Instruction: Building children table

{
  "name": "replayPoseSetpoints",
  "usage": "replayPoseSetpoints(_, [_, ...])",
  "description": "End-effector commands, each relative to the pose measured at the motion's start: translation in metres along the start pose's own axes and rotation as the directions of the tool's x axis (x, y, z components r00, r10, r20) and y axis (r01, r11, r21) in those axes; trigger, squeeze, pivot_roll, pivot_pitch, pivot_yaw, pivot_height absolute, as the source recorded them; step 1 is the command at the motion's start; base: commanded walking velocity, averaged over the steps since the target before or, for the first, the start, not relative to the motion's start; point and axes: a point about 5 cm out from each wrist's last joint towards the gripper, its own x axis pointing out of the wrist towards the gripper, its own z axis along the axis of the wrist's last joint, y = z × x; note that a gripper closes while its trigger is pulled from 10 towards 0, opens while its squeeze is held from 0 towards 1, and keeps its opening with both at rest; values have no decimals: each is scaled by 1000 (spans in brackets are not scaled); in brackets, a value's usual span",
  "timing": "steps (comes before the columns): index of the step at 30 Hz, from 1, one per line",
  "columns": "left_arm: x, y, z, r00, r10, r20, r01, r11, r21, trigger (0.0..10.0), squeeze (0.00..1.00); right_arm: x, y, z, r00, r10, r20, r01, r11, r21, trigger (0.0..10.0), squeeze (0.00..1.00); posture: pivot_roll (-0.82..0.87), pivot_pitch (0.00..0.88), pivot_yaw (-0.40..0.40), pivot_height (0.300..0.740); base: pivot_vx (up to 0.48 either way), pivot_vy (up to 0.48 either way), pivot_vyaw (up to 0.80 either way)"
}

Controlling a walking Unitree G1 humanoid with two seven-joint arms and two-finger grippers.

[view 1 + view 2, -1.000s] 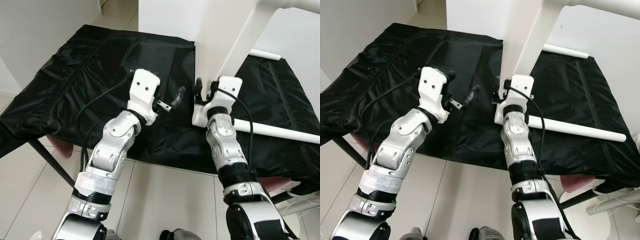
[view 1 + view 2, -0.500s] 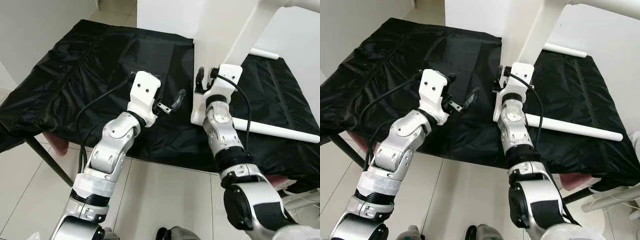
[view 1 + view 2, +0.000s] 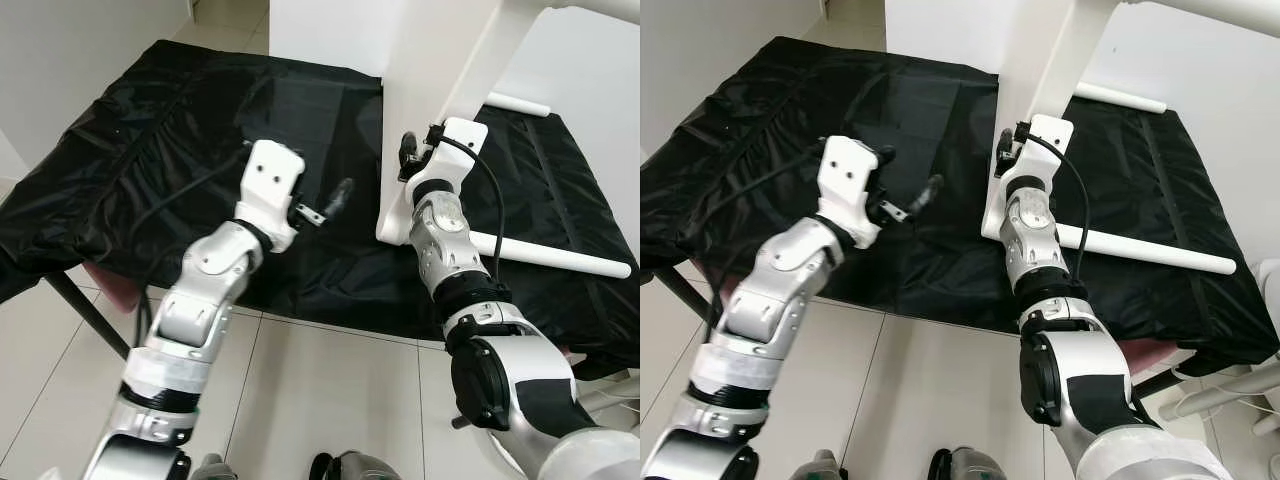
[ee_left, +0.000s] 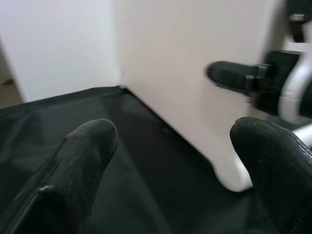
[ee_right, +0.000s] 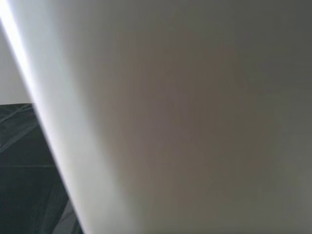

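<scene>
A white, smooth, flat table panel (image 3: 425, 90) stands upright on a bench draped in crinkled, glossy black sheeting (image 3: 150, 150); its rounded lower corner rests on the sheeting near the front edge; a white cylindrical table leg (image 3: 555, 255) lies on the sheeting just beside that corner, running off to the right, and a second white rod (image 3: 517, 104) lies farther back; pale floor tiles (image 3: 330, 400) show below the bench.

The right tool (image 3: 408, 158) is pressed against the panel's front face, above the rounded corner; I cannot tell how far its black fingers are spread or whether they grip the panel. The left tool (image 4: 180, 146) hovers over the sheeting to the left of the panel, fingers spread wide and holding nothing.

Against a second ago, the right tool has shifted only slightly, staying at about the same height; the left tool has drifted leftward, away from the panel.

The left wrist view looks between its two matte, rounded fingertips (image 4: 83, 146) at the panel's corner and the right tool beyond; the right wrist view is close against the blank white panel surface, with a sliver of black sheeting at one edge.
</scene>
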Motion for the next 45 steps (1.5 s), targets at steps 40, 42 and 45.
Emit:
replayPoseSetpoints(40, [-29,28,17,997,-77,27,76,997,31,10000,0,-25,167,53,930,320,182,-365,869,334,7569,0,148,94,-123,740,0,0,0])
replayPoseSetpoints(42, [-28,27,18,997,-79,27,78,996,30,10000,0,-28,169,47,921,347,178,-386,876,289,10000,0,148,95,-123,740,0,0,0])
replayPoseSetpoints(45, [-28,27,18,997,-78,28,77,997,30,10000,0,-31,166,36,919,359,162,-392,878,276,10000,1000,145,96,-124,740,0,0,0])
